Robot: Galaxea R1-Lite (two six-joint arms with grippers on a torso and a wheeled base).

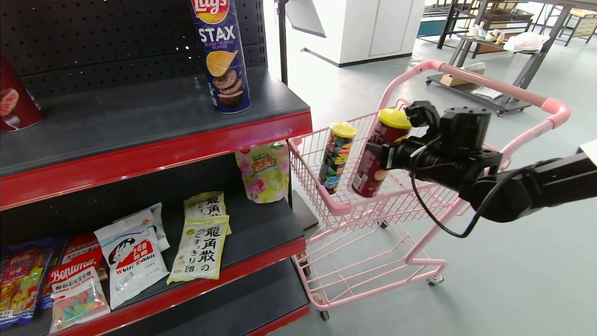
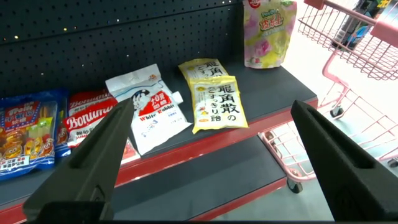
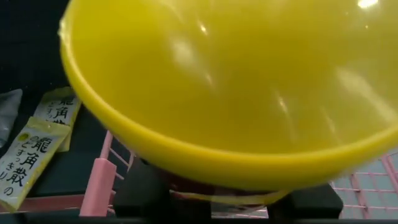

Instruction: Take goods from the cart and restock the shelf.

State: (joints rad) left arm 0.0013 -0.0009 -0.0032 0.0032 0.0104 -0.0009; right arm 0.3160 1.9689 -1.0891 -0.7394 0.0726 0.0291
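My right gripper [image 1: 392,140] is shut on a dark red chip can [image 1: 371,168] with a yellow lid [image 1: 394,118], held tilted over the basket of the pink cart [image 1: 340,207]. In the right wrist view the yellow lid [image 3: 236,81] sits very close to the camera. A second, multicoloured can [image 1: 336,156] with a yellow lid stands in the basket beside it. The upper shelf [image 1: 140,116] carries a tall blue chip can [image 1: 221,56] and a red can [image 1: 14,102] at its left end. My left gripper [image 2: 212,107] is open and faces the lower shelf [image 2: 205,186].
On the lower shelf lie two yellow candy packets [image 1: 201,247], a white packet [image 1: 133,261] and several colourful bags [image 1: 74,289]; a pale green pouch [image 1: 263,170] leans at the right end. The cart's handle [image 1: 494,86] rises behind my right arm. Open floor lies to the right.
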